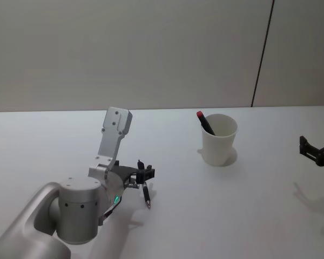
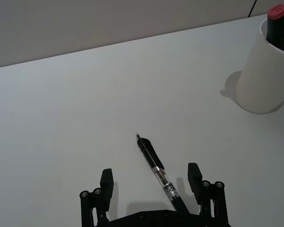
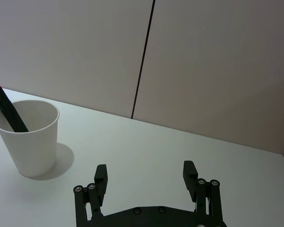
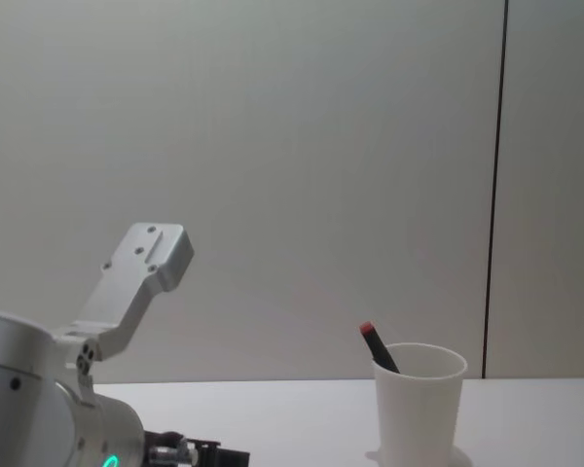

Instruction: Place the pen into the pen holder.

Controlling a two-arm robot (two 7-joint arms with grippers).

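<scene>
Pen [image 2: 154, 163] within spread left claw [image 2: 150, 176]; red-capped marker [image 1: 206, 123] inside pen holder [image 1: 218, 144]

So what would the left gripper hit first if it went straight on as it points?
The left gripper would most likely meet the pen, which lies on the table between its open fingers. The pen holder stands well off that line. Depth is unclear.

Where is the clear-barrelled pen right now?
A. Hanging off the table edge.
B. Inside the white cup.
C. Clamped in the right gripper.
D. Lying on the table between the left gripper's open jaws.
D: the pen lies flat on the table, with the left gripper holding its jaws open on either side of it; the pen holder holds a different, red-capped pen.
</scene>
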